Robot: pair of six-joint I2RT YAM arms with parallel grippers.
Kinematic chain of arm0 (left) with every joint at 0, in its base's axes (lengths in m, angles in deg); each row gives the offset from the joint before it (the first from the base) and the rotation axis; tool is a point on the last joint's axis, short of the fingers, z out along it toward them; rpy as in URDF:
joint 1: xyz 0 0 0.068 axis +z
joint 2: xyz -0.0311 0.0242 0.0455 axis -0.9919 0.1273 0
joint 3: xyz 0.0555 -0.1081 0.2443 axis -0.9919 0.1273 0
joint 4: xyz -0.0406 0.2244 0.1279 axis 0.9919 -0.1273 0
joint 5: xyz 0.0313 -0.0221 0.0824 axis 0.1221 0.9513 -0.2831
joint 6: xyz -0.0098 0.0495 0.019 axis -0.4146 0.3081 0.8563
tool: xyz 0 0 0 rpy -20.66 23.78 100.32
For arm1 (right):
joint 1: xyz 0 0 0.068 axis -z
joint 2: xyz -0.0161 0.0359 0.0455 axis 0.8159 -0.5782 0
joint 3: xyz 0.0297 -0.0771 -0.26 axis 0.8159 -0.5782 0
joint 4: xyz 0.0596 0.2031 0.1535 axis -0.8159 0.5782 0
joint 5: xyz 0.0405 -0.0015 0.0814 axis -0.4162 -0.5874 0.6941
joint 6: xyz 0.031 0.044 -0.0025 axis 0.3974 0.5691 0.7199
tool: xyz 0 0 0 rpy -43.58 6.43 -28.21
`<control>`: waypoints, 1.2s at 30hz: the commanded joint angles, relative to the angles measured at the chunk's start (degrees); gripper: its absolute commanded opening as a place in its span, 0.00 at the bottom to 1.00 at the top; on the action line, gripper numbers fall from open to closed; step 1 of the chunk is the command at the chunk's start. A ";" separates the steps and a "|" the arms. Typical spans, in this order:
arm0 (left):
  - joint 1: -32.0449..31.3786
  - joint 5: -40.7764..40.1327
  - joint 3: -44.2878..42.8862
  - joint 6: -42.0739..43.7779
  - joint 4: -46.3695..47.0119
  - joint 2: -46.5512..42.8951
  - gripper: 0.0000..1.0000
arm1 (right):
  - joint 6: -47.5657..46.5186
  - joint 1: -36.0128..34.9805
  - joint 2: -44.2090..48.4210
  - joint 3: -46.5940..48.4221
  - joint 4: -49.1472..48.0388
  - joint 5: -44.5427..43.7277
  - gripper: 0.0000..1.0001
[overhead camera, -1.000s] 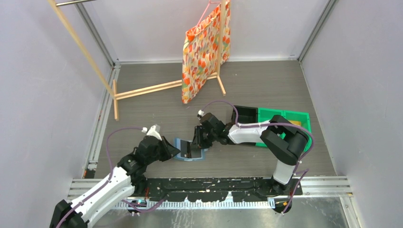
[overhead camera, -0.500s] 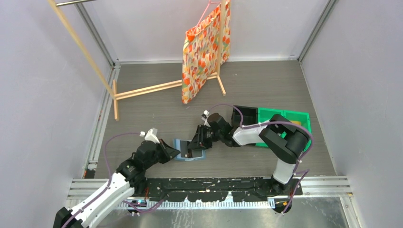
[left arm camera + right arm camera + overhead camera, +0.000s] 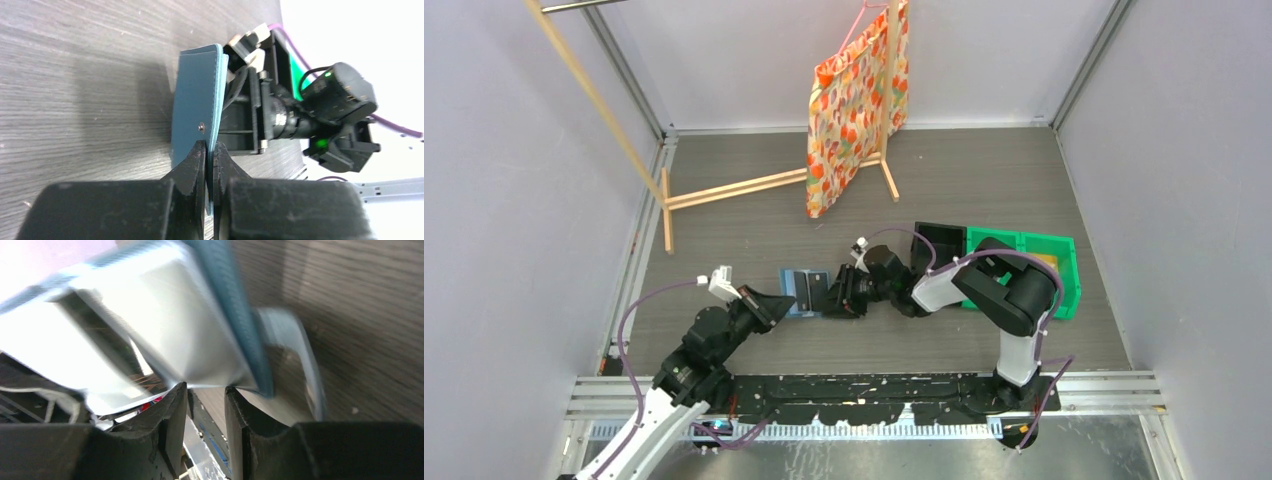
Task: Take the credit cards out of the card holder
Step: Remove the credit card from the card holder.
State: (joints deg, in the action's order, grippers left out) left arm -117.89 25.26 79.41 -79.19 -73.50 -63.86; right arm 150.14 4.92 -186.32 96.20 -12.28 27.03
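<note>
The card holder (image 3: 802, 292) is held opened above the worktop (image 3: 944, 340) between both arms, and a dark credit card (image 3: 816, 287) shows in its sleeves. Our left gripper (image 3: 210, 162) is clamped on the teal cover's near edge. Our right gripper (image 3: 206, 405) sits just beside the sleeve side, jaws parted, and through the blur it seems to grip nothing. The right gripper is therefore the one nearer the cards. We read no writing.

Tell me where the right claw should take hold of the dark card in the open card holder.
Probably its right edge, coming in low from the right: the dark card sits in the opened card holder, that edge faces the right claw, and the left claw pinches the holder's left cover.
</note>
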 commanded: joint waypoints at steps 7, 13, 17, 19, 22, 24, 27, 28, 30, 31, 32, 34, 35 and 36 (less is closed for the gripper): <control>0.07 -1.44 2.59 -3.33 -18.36 3.57 0.01 | -0.54 -0.16 0.57 -1.59 1.13 -3.77 0.38; 0.08 -0.09 1.85 -4.42 -11.33 15.62 0.01 | -2.14 -0.16 8.04 -1.84 7.72 -4.54 0.39; 0.04 -0.72 -1.40 -1.59 -9.29 21.56 0.01 | -1.61 -0.10 13.60 -1.95 10.46 -4.72 0.43; 0.05 -0.28 -3.05 -0.61 -8.39 23.52 0.01 | -2.21 -0.15 16.23 -1.12 12.51 -5.21 0.45; 0.15 4.19 -3.06 -0.70 -2.36 24.48 0.01 | -4.71 -0.14 18.49 1.21 16.15 -6.46 0.47; 0.14 7.61 -1.16 -0.80 3.86 23.45 0.01 | -6.94 0.06 18.21 2.91 18.58 -7.12 0.48; 0.49 11.22 1.14 -1.68 8.94 21.29 0.01 | -8.05 1.19 16.72 2.69 17.11 -5.38 0.50; 0.56 11.38 1.61 -2.04 8.89 20.48 0.01 | -7.69 1.50 16.24 1.96 16.20 -5.42 0.51; 0.97 11.34 2.64 -2.93 7.67 18.95 0.01 | -6.30 2.27 14.96 0.08 12.95 -4.74 0.52; 1.15 11.22 3.22 -3.52 6.93 18.23 0.00 | -5.23 2.51 14.03 -0.90 10.79 -3.98 0.52; 1.25 11.18 3.66 -4.06 5.97 17.49 0.01 | -4.39 2.68 13.18 -1.65 9.15 -3.43 0.52; 1.32 10.62 4.05 -4.93 3.35 16.09 0.01 | -2.36 2.64 11.16 -2.74 6.23 -2.12 0.52; 1.36 10.44 4.09 -5.07 1.63 15.40 0.01 | -1.11 2.61 10.22 -3.67 3.57 -1.49 0.52; 1.41 10.28 4.10 -5.33 0.81 14.29 0.01 | 0.16 2.57 9.16 -4.45 1.17 -0.93 0.53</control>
State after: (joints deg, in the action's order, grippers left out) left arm -116.97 34.37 81.23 -82.84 -66.88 -46.87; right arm 146.18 7.54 -174.08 94.45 -1.48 23.19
